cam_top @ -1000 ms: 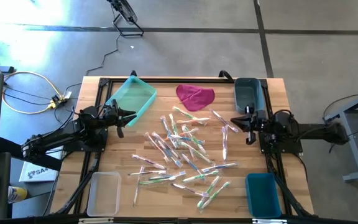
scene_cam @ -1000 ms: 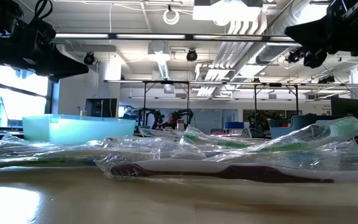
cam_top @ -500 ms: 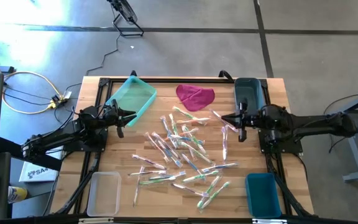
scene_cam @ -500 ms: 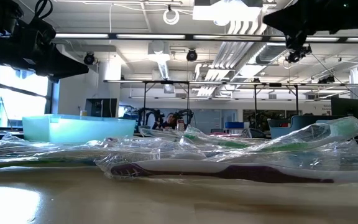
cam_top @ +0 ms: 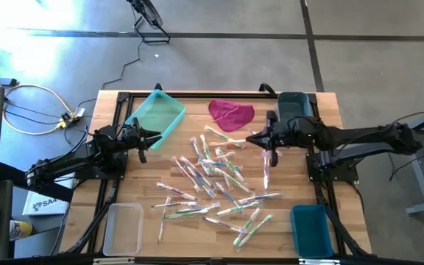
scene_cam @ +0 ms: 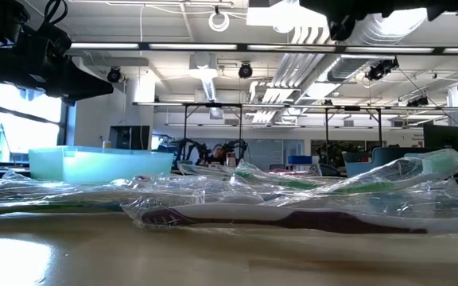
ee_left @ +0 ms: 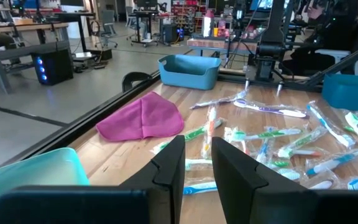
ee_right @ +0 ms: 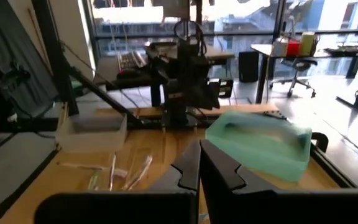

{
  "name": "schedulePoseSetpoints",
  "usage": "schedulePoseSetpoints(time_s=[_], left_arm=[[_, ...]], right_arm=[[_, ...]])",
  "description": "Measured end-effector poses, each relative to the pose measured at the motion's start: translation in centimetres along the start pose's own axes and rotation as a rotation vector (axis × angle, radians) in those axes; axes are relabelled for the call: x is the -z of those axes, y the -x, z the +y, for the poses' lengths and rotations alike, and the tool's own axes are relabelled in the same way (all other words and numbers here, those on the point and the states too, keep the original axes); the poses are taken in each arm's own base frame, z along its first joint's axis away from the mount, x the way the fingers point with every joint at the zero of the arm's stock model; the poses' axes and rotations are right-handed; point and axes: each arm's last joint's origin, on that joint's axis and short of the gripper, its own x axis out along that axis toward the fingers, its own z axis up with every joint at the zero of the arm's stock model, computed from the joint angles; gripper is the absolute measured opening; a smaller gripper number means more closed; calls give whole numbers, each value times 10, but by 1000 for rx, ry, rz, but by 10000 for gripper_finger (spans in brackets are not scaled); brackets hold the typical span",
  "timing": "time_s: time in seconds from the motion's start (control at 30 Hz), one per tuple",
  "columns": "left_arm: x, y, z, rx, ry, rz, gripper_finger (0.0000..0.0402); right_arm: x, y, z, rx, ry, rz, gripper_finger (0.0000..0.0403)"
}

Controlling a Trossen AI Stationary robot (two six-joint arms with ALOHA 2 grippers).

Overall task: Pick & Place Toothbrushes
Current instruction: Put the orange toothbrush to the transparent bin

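Several toothbrushes (cam_top: 216, 177) in clear wrappers lie scattered flat on the middle of the wooden table, also seen in the low view (scene_cam: 293, 214) and the left wrist view (ee_left: 272, 134). My right gripper (cam_top: 250, 138) is shut and empty. It hovers level above the far right part of the pile, pointing toward the table's left; its fingers meet in the right wrist view (ee_right: 199, 152). My left gripper (cam_top: 155, 135) waits at the table's left side, level. Its fingers stand a little apart (ee_left: 197, 149) with nothing between them.
A magenta cloth (cam_top: 231, 114) lies at the far middle. A light teal bin (cam_top: 157, 116) stands far left and a dark teal bin (cam_top: 291, 109) far right. Near left is a clear bin (cam_top: 122, 227), near right a blue bin (cam_top: 311, 230).
My right gripper has risen and reached out from the table's right side toward the middle, staying shut, and now hangs over the far right toothbrushes. The toothbrushes have not moved.
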Motion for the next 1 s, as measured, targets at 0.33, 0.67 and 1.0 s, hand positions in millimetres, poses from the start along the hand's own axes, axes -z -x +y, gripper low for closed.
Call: schedulePoseSetpoints(time_s=[0.33,0.67,1.0], left_arm=[[0,0,0,0,0,0,74],[0,0,0,0,0,0,74],[0,0,0,0,2,0,74]], right_arm=[[-7,-27,-2,10,-4,113,2],[-6,-28,-2,5,73,123,2],[-6,-28,-2,5,74,118,2]])
